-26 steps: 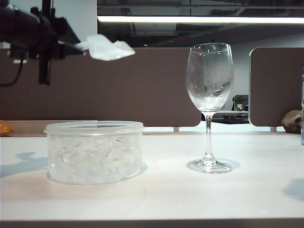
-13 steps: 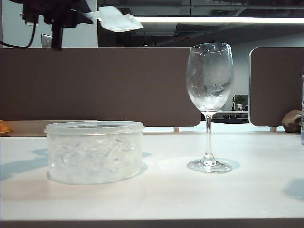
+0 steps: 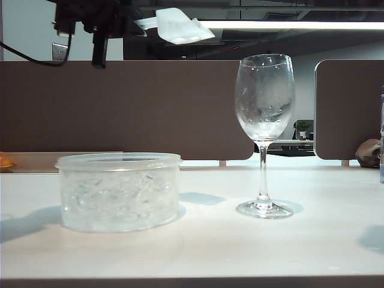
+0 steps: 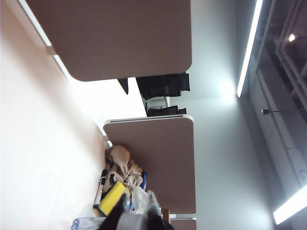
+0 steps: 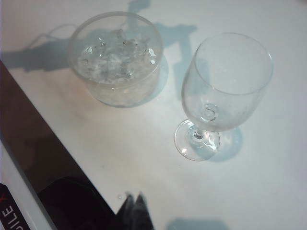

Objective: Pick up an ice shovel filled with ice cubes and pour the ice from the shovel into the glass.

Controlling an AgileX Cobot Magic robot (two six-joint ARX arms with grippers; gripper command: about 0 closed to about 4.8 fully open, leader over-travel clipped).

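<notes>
Transport step. The left gripper [image 3: 129, 23], jaws clamped on the ice shovel [image 3: 180, 27] handle, holds it high, between tub [image 3: 119, 192] and glass [image 3: 264, 129] on the worktop [image 3: 210, 246]. Next: centre over the rim, then tilt. The right gripper [image 5: 134, 203], jaws seemingly together, hangs clear.

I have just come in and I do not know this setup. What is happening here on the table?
The left gripper is shut on the handle of the ice shovel and holds it high in the air, between the tub of ice cubes and the glass, a little above the glass's rim. No pouring shows yet. The glass stands upright on the table, apart from the tub. The right gripper hangs above the table, away from both; it is shut.
</notes>
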